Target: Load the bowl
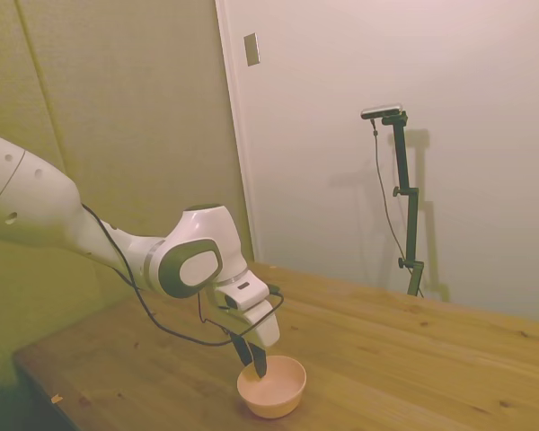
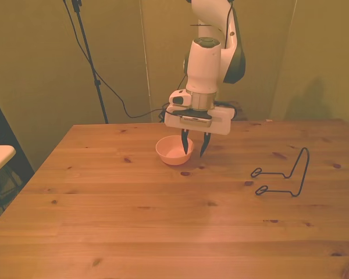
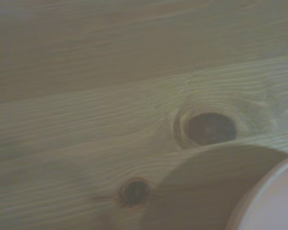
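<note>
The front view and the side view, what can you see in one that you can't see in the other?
Only the front view shows the thin black wire rack, standing apart from the bowl toward the front view's right, plus most of the table top. Only the side view shows the pale wall with a small plate on it. Both show the pink bowl and the gripper, its fingers astride the bowl's rim, one inside and one outside.
</note>
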Tool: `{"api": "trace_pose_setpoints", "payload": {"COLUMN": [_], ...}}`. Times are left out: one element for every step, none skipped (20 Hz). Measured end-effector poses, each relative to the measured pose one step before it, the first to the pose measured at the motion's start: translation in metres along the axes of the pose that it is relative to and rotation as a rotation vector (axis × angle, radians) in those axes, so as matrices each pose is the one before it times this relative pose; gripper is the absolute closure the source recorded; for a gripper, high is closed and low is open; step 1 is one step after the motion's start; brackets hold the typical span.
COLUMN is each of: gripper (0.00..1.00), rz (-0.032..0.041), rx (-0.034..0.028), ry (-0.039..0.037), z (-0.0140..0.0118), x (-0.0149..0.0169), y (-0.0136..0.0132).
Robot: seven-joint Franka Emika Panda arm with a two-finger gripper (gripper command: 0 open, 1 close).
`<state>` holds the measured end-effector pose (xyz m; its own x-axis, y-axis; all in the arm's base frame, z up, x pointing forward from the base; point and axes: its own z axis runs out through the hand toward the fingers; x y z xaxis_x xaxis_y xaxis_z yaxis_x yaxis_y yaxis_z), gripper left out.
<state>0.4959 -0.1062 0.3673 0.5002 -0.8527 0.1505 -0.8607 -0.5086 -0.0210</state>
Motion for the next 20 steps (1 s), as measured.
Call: {"api": "trace_pose_setpoints", "payload": {"gripper": [1.0, 1.0, 1.0, 1.0, 1.0, 1.0, 1.0, 1.0, 1.0, 1.0, 1.0, 1.0, 1.0, 1.0, 1.0, 1.0, 1.0, 1.0, 1.0, 1.0], "rz": [-0.00016, -0.00054, -0.00062, -0.00091, -0.0009, -0.00086, -0.0007, 0.00009, 0.00044, -0.00031, 0.00058, 0.00103, 0.00095, 0.00226, 0.00354, 0.00099, -0.00074, -0.00075, 0.00053, 0.00056], "rx": [0.00041, 0.0004, 0.00002, 0.00031, 0.00173, 0.00166, 0.00073, 0.00035, 0.00038, 0.00126, 0.00148, 0.00157, 0.00214, 0.00353, 0.00641, 0.00958, 0.01679, 0.01574, 0.01586, 0.01743], "ry": [-0.00058, -0.00043, -0.0003, 0.00004, 0.0011, 0.00104, 0.00036, -0.00021, -0.00003, 0.00056, 0.001, 0.00129, 0.00147, 0.0004, -0.00244, -0.00389, -0.00743, -0.00132, -0.00143, -0.00105], "z": [0.00001, -0.00002, 0.00009, 0.00015, 0.00005, 0.00009, 0.00012, 0.00012, -0.00001, -0.00015, -0.00055, -0.00088, -0.00123, -0.00148, -0.00182, -0.00259, -0.00424, -0.0061, -0.0066, -0.00806], "x": [-0.00028, -0.00033, -0.00029, -0.00032, -0.00017, -0.00019, -0.00021, -0.00007, 0.0001, 0.00024, 0.00046, 0.00074, 0.00092, 0.0012, 0.00122, 0.00117, 0.00108, 0.00107, 0.00078, 0.00099], "y": [-0.00026, -0.00031, -0.00027, -0.00037, -0.00051, -0.00052, -0.00035, -0.00012, 0.00003, 0.00002, 0.00007, 0.00017, 0.00037, 0.00066, 0.00084, 0.00087, 0.00066, 0.00053, 0.00046, 0.00031]}}
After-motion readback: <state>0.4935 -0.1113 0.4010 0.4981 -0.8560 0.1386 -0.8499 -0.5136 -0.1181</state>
